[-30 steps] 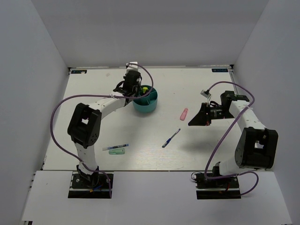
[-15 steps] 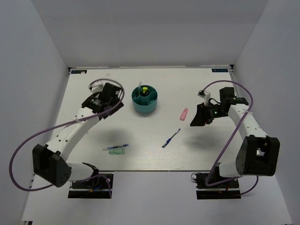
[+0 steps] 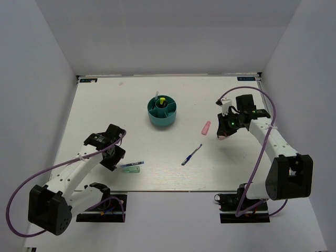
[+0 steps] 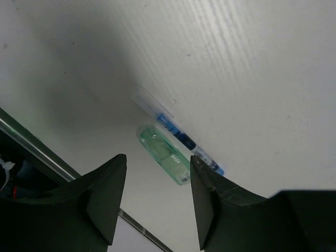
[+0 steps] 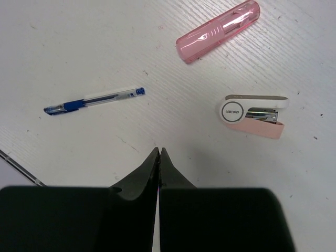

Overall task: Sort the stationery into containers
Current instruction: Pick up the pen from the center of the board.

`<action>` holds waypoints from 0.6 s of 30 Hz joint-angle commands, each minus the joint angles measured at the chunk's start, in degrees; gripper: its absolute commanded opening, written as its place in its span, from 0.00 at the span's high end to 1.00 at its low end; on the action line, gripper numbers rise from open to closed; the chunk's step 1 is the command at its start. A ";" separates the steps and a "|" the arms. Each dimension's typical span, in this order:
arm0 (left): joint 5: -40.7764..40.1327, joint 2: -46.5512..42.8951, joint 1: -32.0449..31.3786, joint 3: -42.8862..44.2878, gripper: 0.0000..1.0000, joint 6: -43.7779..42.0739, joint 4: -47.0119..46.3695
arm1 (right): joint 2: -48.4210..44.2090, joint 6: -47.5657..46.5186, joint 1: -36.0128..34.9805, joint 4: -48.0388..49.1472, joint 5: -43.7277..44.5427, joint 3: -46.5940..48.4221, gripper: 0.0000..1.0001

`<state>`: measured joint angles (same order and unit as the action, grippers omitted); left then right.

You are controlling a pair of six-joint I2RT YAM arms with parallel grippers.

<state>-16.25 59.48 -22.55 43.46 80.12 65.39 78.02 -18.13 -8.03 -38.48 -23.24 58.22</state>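
Swinging back from the teal organizer (image 3: 155, 117), where it hung a second ago, the left arm has come all the way to the near-left of the table (image 3: 100, 105). The left gripper (image 4: 156, 160) now hovers with its fingers spread wide and nothing between them. Below the gap lies the mint-green marker (image 4: 164, 155), with a thin blue pen (image 4: 178, 134) right alongside it, the two touching or nearly so.

In the organizer a yellow-capped marker (image 3: 161, 100) stands upright in the central compartment, so I judge one delivery finished and this pair to be the next pick. With the two lying so close, the fingers could catch the pen along with the marker.

The right gripper (image 5: 158, 153) has shifted a little towards the far side and hangs with its fingers pressed together, holding nothing. Under it on the bare surface sit a pink highlighter (image 5: 218, 31), a small pink stapler (image 5: 254, 115) and a second blue pen (image 5: 94, 100), all apart from each other and not yet sorted.
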 commanded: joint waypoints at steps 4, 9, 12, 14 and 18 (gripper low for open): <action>-3.79 3.70 0.31 -5.14 0.42 30.09 -0.17 | -2.52 1.61 -0.32 2.18 0.48 -1.52 1.00; -4.75 7.40 0.31 -6.28 0.50 32.38 -3.68 | -2.70 1.08 -0.14 2.18 -0.40 -2.23 1.00; -5.90 8.89 0.22 -6.28 0.50 32.74 -4.65 | -2.70 0.82 0.04 2.18 -1.01 -2.58 1.00; -6.33 9.51 0.48 -6.64 0.50 33.52 -6.06 | -2.96 0.73 0.03 2.18 -1.54 -2.76 1.00; -6.51 10.21 0.40 -7.95 0.50 35.01 -8.07 | -2.87 0.64 0.03 2.18 -2.24 -3.11 1.00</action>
<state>-15.38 69.67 -22.33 36.40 86.28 57.89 76.73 -16.97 -8.05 -37.15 -23.81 55.31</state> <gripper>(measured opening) 0.505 0.001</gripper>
